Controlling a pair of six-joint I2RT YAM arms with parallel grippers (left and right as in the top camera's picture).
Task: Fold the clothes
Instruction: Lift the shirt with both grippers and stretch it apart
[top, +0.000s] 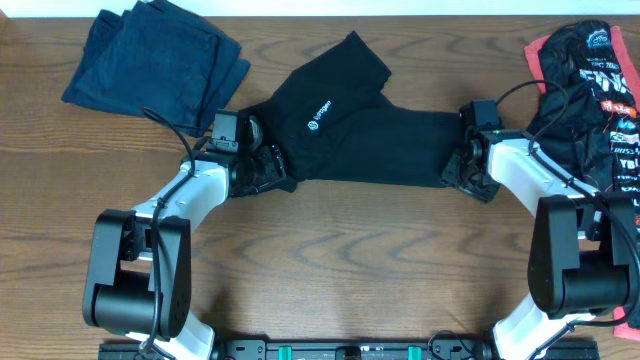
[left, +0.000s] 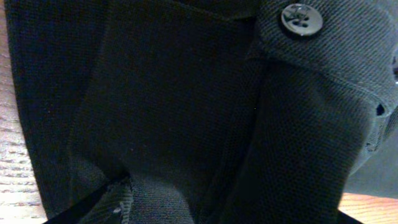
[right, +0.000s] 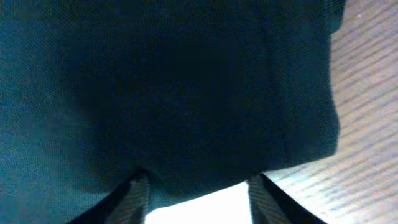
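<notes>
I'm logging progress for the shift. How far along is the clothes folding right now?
Done: one navy garment looks folded at the far left. In hand: the black polo lies mid-table, the left gripper and right gripper at its ends. Remaining: that polo, plus the black-and-red pile at right.

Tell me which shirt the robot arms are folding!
Look at the middle of the brown wooden table, between the left gripper and the right gripper. The black knit shirt lies spread there. Only it has a tiny white logo; the dark blue folded cloth sits far left and the red-and-black printed garment far right.
</notes>
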